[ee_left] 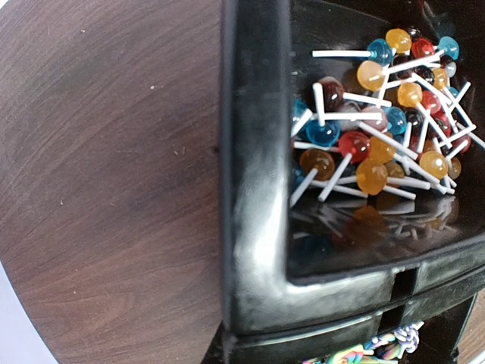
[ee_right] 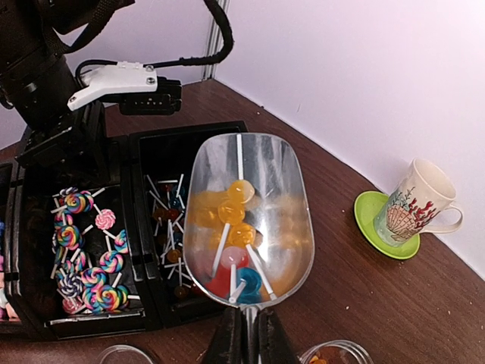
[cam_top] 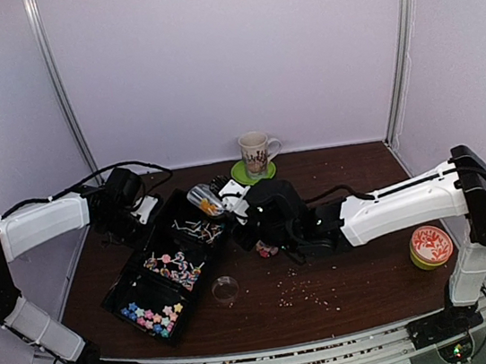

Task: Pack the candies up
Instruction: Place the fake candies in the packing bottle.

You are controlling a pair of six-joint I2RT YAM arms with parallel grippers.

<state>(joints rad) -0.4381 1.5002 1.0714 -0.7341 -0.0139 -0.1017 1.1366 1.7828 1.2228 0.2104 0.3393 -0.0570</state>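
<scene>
A black three-part tray (cam_top: 117,295) lies left of centre. Its far part holds ball lollipops (cam_top: 203,231), the middle part swirl lollipops (cam_top: 172,266), the near part pastel star candies (cam_top: 153,317). My right gripper (ee_right: 248,322) is shut on the handle of a clear scoop (ee_right: 248,163). The scoop holds a few orange, red and blue ball lollipops (ee_right: 241,227) above the tray's far part (ee_right: 163,152). My left gripper (cam_top: 139,216) is at the tray's left side, by the middle part. Its wrist view shows the ball lollipops (ee_left: 379,144) and some swirl lollipops, not its fingers.
A small clear jar (cam_top: 225,288) stands near the tray's right side, and another jar with candies (cam_top: 266,249) is partly under my right arm. A mug on a green saucer (cam_top: 255,155) stands at the back. An orange-patterned tin (cam_top: 430,246) is at the right. Pale crumbs (cam_top: 300,296) lie scattered.
</scene>
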